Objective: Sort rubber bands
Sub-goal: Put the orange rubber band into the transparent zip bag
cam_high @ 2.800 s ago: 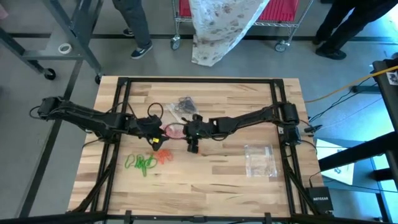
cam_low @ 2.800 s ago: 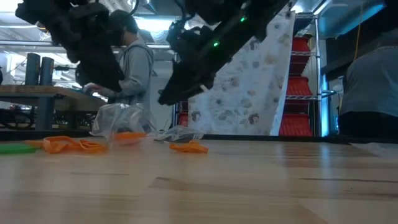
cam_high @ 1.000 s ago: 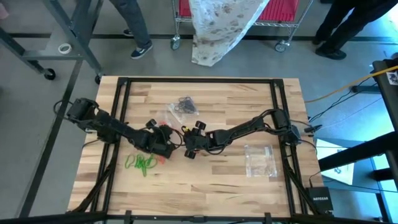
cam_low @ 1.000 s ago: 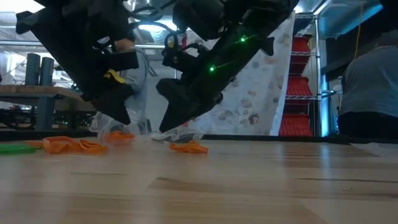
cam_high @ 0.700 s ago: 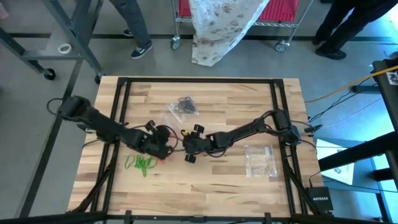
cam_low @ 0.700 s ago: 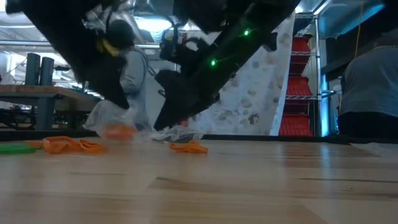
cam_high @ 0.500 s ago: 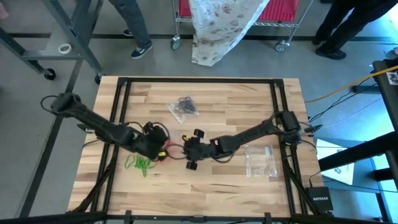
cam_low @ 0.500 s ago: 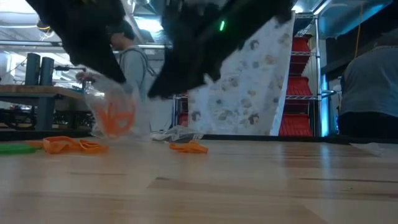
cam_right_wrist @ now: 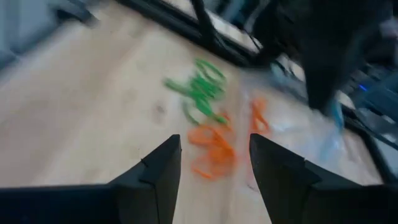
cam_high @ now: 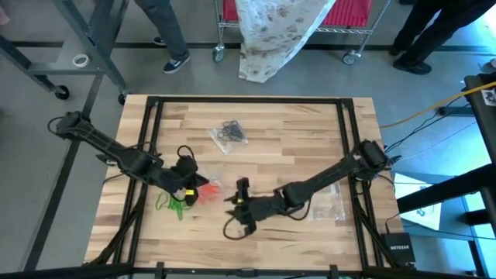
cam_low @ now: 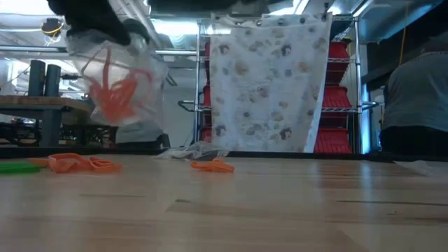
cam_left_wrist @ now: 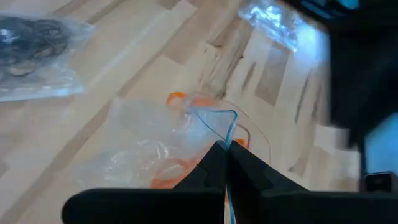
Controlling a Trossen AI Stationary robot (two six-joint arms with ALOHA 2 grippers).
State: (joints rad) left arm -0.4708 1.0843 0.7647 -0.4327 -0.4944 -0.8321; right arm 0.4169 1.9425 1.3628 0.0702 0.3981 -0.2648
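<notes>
The left gripper [cam_high: 188,180] is holding a clear bag [cam_low: 119,73] of orange-red bands off the worktop [cam_high: 287,132], its fingers [cam_left_wrist: 217,168] pressed together on the bag's top edge. A second ago that bag was lying on the wood; now it is hanging in the air, which suggests the bag is being carried or opened for filling. The right gripper [cam_high: 238,203] is pulling back toward the near middle of the worktop, away from the bag where it was working just before, and its fingers [cam_right_wrist: 280,165] are standing spread with nothing between them. Loose orange-red bands [cam_high: 207,190] are lying just right of the left gripper, with the green bands [cam_high: 174,204] near them on the left. The black bands [cam_high: 229,132] are sitting in another bag at the far middle, and an empty bag [cam_high: 325,201] is lying to the right. Sorting looks only partly done, since loose bands remain outside any bag.
</notes>
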